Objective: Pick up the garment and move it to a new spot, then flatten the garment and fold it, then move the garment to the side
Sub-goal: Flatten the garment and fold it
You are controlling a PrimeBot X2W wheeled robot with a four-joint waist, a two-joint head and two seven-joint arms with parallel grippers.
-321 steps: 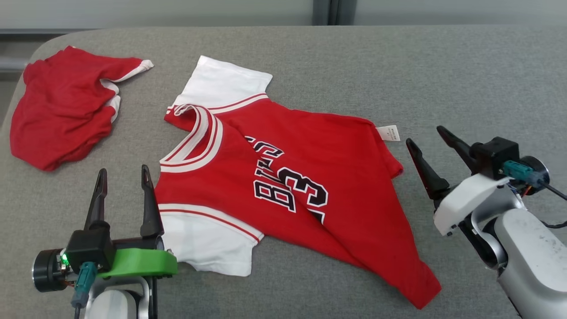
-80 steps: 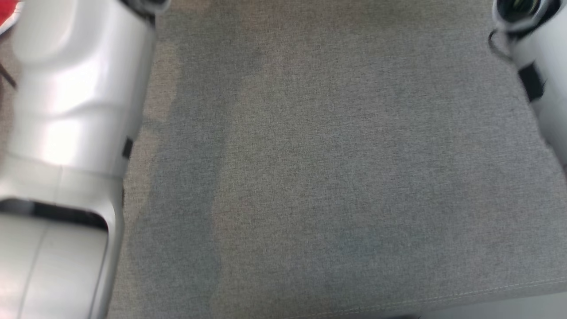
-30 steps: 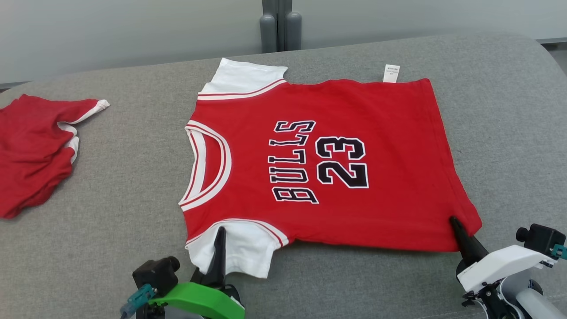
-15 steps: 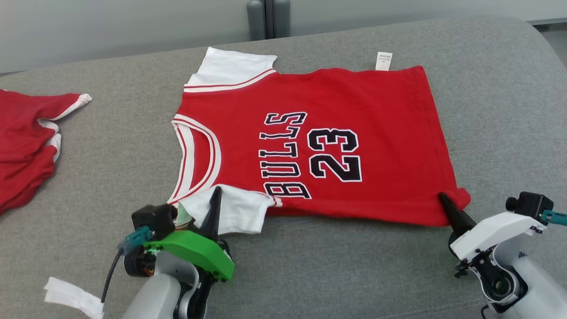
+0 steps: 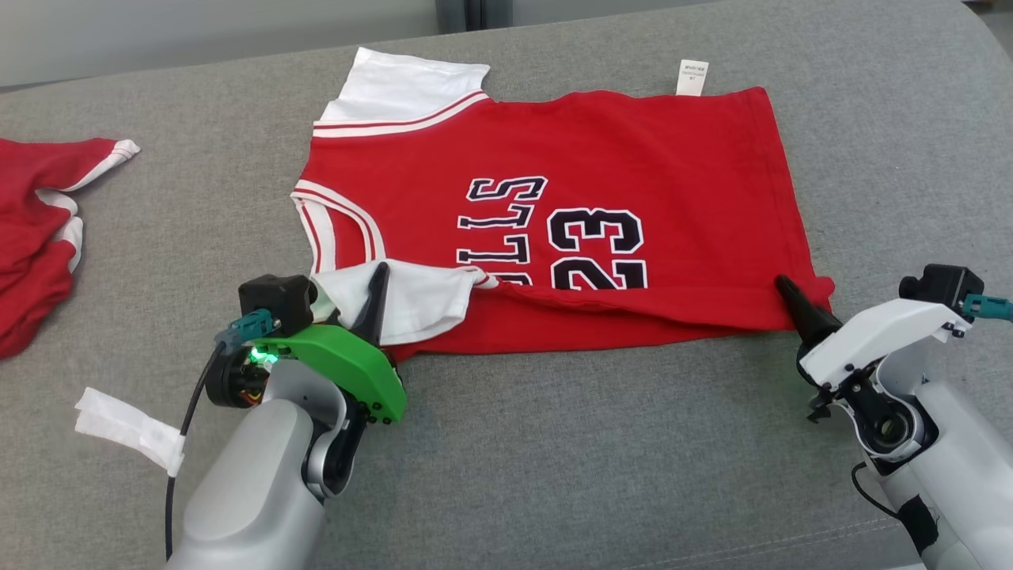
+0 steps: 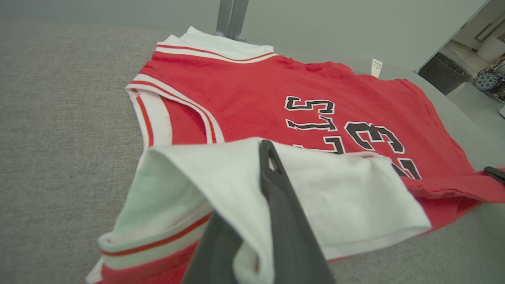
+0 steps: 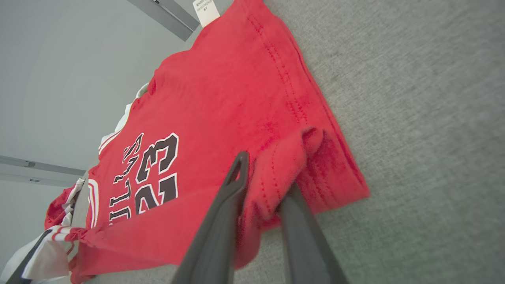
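Folding is only starting: the jersey [image 5: 601,142] is lying flattened in the middle of the cushion [image 5: 554,443]. The left gripper [image 5: 377,277] is pinching its white sleeve [image 5: 423,299] and the right gripper [image 5: 785,285] its hem corner [image 5: 817,290], both toward the cushion's front; setting it aside is waiting.

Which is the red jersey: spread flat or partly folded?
Partly folded: the jersey has its near edge and white sleeve turned over the lettering; the rest lies flat.
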